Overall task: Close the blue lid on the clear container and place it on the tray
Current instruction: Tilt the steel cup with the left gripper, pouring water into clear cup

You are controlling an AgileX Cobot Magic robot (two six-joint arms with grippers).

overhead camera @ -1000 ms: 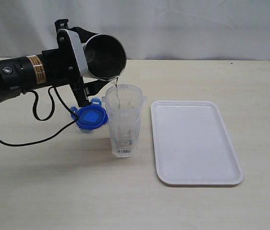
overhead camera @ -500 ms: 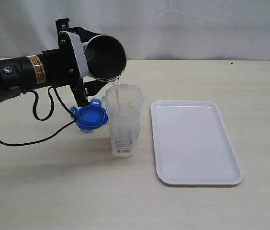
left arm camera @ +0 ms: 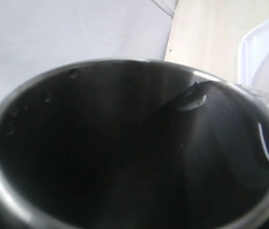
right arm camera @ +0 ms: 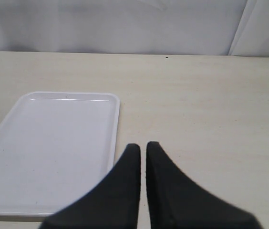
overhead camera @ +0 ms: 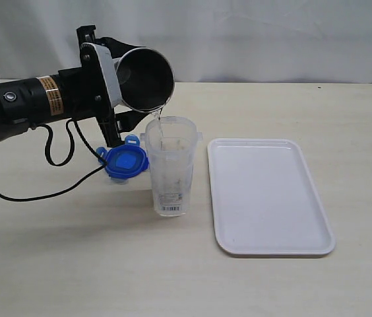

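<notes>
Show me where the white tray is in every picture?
Exterior view: the tray lies flat, right of the clear container.
Left wrist view: one corner peeks past the steel cup.
Right wrist view: it lies beside the shut right gripper.
Shared landmark: the dark speck near the table's far edge.

My cup point(overhead camera: 145, 78): grey metal, dull sheen. Container point(overhead camera: 171, 172): clear smooth plastic. Lid point(overhead camera: 125, 162): glossy blue plastic. Tray point(overhead camera: 268, 198): white smooth plastic. Table point(overhead camera: 74, 264): matt.

Bright, even light with soft shadows (close steel cup point(left arm camera: 101, 157) is blurred).
</notes>
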